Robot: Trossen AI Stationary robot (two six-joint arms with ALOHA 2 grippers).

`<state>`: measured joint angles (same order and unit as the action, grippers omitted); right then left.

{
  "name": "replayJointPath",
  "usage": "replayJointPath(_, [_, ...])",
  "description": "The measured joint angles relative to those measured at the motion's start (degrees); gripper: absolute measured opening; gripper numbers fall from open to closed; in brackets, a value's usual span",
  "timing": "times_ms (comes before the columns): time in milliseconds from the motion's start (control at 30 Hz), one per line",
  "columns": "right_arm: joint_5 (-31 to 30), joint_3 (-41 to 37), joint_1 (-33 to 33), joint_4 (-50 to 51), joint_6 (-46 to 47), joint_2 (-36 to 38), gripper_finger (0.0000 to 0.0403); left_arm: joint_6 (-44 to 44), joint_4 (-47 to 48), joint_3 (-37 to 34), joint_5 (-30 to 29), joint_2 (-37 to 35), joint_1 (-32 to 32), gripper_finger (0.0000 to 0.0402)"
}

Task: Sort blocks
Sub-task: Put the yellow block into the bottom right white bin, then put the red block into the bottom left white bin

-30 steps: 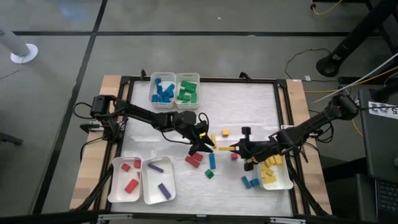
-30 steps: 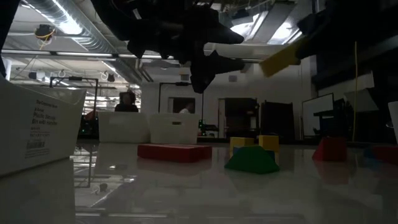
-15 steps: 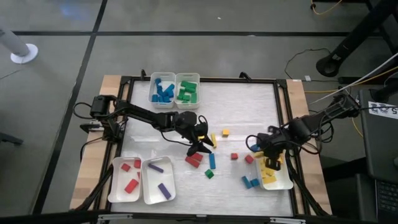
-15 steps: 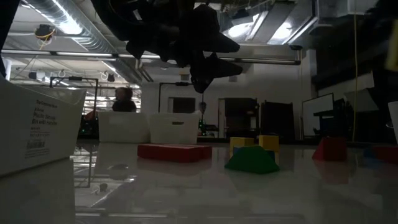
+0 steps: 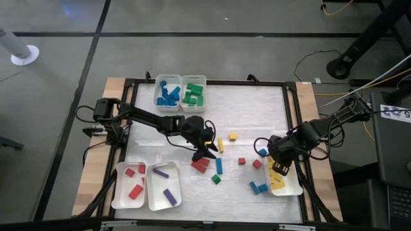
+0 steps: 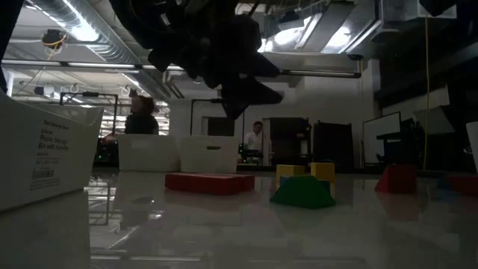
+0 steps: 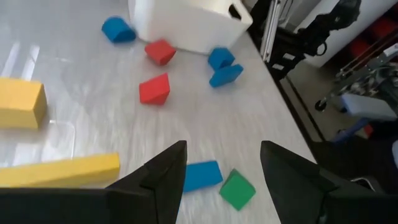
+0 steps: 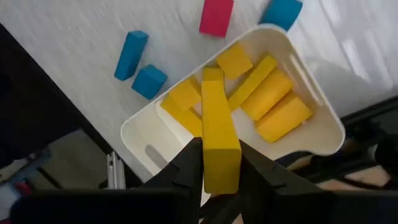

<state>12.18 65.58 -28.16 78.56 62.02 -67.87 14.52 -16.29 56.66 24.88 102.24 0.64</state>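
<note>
Place: we see an industrial lab.
Evidence: we see exposed ceiling ducts (image 6: 67,26), strip lights (image 6: 112,66), floor cables (image 5: 314,58).

**Colour check, table right now**

Far trays: blue blocks (image 5: 168,94) in one, green blocks (image 5: 192,95) beside it. Near left: red blocks (image 5: 135,181) in a white tray (image 5: 119,192), purple blocks (image 5: 165,184) in the next. Right side: yellow blocks (image 8: 261,99) in a white tray (image 8: 146,152), and a yellow bar (image 8: 219,137) between the right gripper's (image 8: 217,177) dark fingers. Loose on the pale, streaky tabletop (image 5: 257,109): red, blue, yellow, one green cube (image 7: 237,189). Both arms dark, w/ black frame round the table.
</note>
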Motion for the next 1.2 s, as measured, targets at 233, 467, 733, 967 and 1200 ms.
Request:
replayJointPath(233, [1.0,0.0,0.0,2.4,0.8,-1.9,0.0076,0.0,1.1,0.0,0.0,0.0,-0.2,0.0193])
replayJointPath(467, [1.0,0.0,0.0,2.5,1.8,-5.6,0.0104,-1.6,0.8,0.0,0.0,0.0,-0.7,0.0193])
replayJointPath(733, [1.0,0.0,0.1,2.4,2.3,-9.0,0.0184,-8.9,3.5,0.0,0.0,0.0,-2.2,0.0193])
replayJointPath(967, [-0.9,-0.1,0.0,1.7,2.2,-9.7,0.0200,-20.2,17.4,0.0,-3.8,0.0,-4.4,0.0193])
replayJointPath(1200, [-6.7,-0.1,0.1,-1.1,2.2,-9.7,0.0195,-24.0,21.8,0.0,-19.0,0.0,-6.2,0.0193])
